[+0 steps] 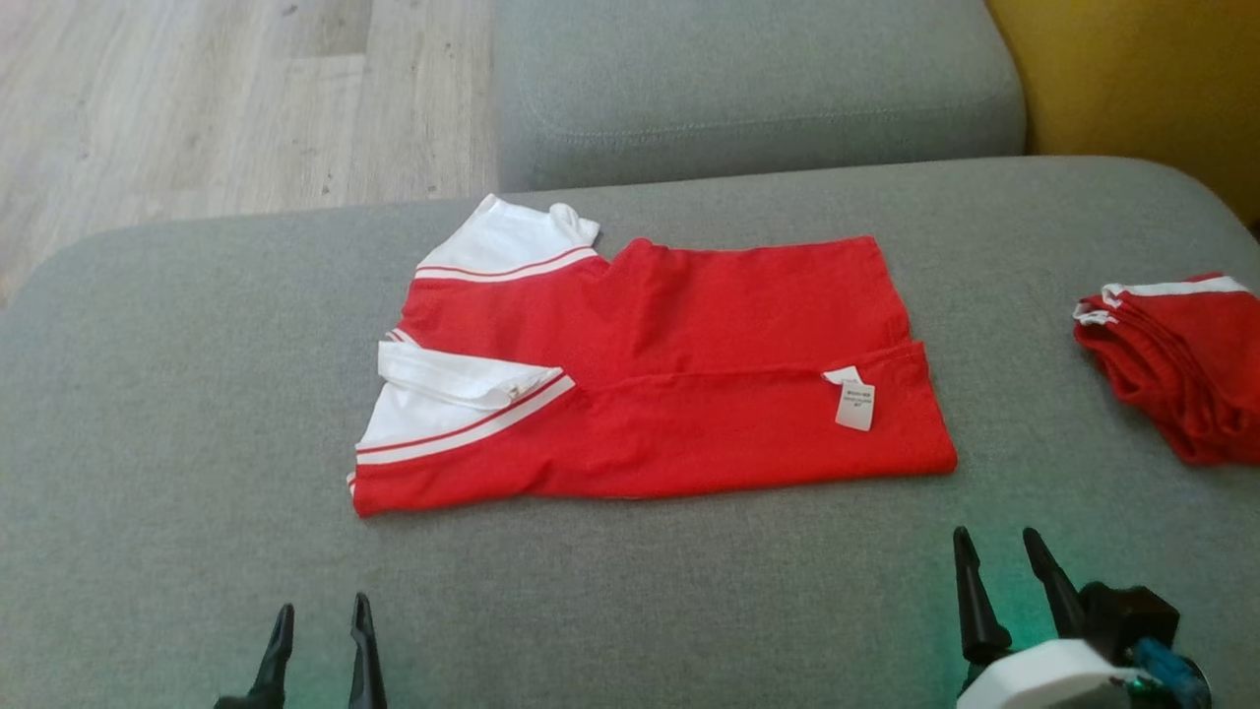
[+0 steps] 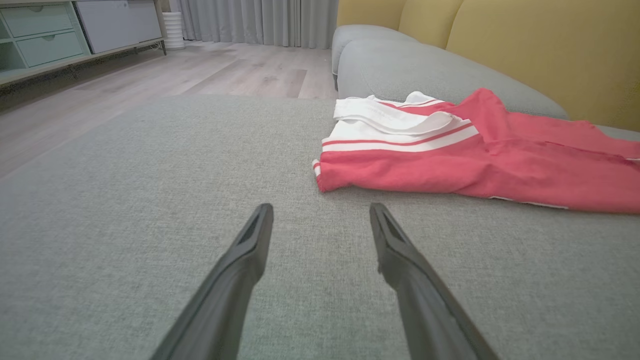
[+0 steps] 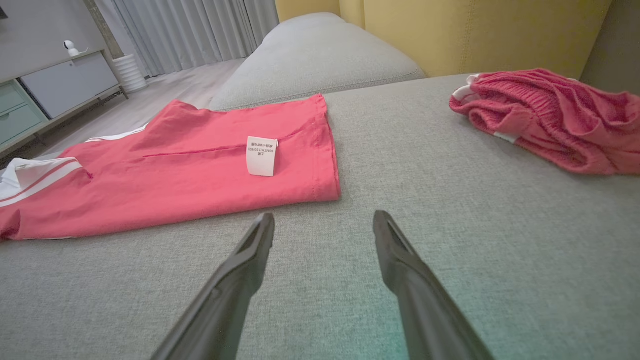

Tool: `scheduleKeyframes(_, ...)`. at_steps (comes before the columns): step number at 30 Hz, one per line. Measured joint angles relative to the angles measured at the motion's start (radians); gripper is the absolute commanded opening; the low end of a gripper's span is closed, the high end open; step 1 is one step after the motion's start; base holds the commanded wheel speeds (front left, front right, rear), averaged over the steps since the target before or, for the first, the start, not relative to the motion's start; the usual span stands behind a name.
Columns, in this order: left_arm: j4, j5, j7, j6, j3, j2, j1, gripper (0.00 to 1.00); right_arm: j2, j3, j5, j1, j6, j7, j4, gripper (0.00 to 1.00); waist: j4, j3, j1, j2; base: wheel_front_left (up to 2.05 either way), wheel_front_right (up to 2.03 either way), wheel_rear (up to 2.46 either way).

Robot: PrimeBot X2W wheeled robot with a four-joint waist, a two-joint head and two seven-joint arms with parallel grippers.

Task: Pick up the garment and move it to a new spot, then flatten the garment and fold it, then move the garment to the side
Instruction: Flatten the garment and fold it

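Note:
The garment is a red shirt with white striped sleeves and a white care label, lying folded lengthwise and flat on the grey sofa seat. From the left wrist its sleeve end lies ahead and to the right; from the right wrist its hem end lies ahead and to the left. My left gripper is open and empty, short of the shirt's near left corner. My right gripper is open and empty, just short of the near right corner.
A second red garment with white trim lies bunched at the seat's right side. A grey cushion and a yellow backrest stand behind. Wooden floor lies past the seat's left edge, with a low cabinet beyond.

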Motion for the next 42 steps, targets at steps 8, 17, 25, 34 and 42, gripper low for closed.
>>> scheduleKeyframes(8,0.089,-0.04,0.0,-0.003,-0.015,0.0,-0.157,1.0,0.0,0.023,0.019,-0.104,0.0,0.0,0.02,1.0,-0.005,0.074,0.0001,0.0,0.0,0.0,0.0)
scheduleKeyframes(17,0.286,-0.048,0.0,-0.042,0.029,-0.006,-0.394,1.0,0.0,0.018,0.027,-0.334,0.0,0.0,0.108,1.0,-0.028,0.206,0.0006,0.0,0.0,0.0,0.0)
scheduleKeyframes(25,0.48,-0.094,-0.019,-0.099,-0.033,-0.002,-0.484,1.0,-0.002,0.018,0.023,-0.384,0.0,0.003,0.301,1.0,-0.039,0.237,0.0,0.0,0.0,0.0,0.0)
scheduleKeyframes(34,0.593,-0.173,-0.025,-0.116,-0.117,0.004,-0.547,0.0,-0.009,0.111,0.11,-0.414,0.0,0.003,0.383,0.0,-0.036,0.209,0.0,0.0,0.0,0.0,0.0)
scheduleKeyframes(42,0.525,-0.184,-0.012,-0.088,-0.113,-0.01,-0.417,0.0,-0.003,0.049,0.132,-0.305,0.0,0.001,0.359,0.0,-0.027,0.116,0.0001,0.0,0.0,0.0,0.0)
